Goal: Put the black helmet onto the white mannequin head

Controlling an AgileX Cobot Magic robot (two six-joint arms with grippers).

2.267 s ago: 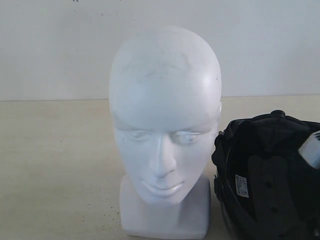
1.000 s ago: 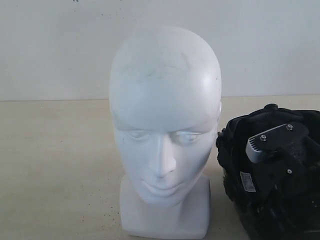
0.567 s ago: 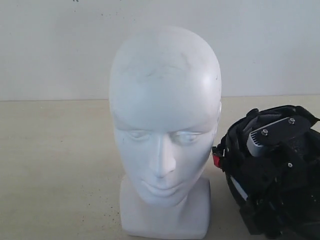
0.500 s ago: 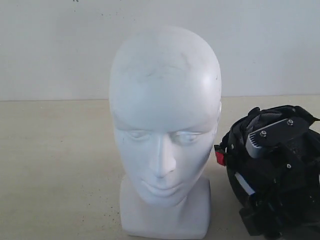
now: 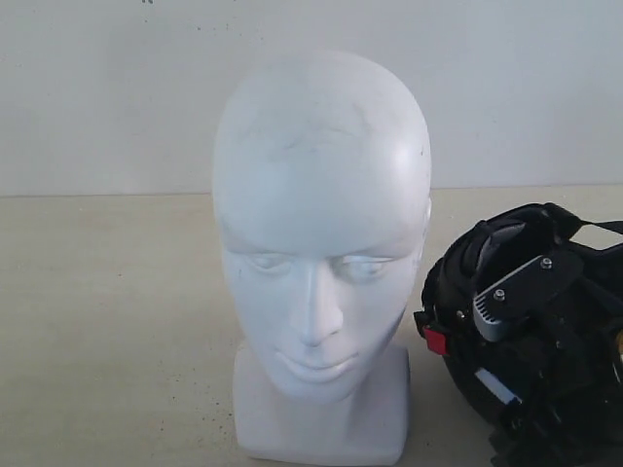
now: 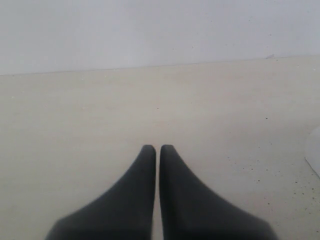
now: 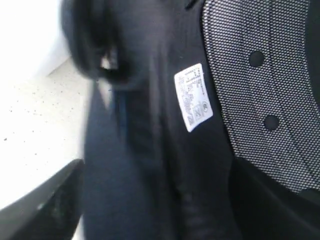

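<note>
Pale speckled tabletop point(image 5: 107, 321) fills the foreground. Nearest, the black helmet point(image 5: 453, 287) is tilted, lining outward, just beside the upright white mannequin head point(image 5: 321, 243). The right gripper point(image 5: 521, 292) reaches inside it with one finger point(image 7: 47, 207) outside the shell; its hold cannot be told. The left gripper point(image 6: 157, 148) hangs over the tabletop, jaws nearly touching and empty. A white wall point(image 5: 97, 88) stands behind.

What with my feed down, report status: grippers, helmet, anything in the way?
Left gripper shut, empty. Right gripper straddling the black helmet, at its rim. Helmet beside the white mannequin head, not on it. Nothing between them.
</note>
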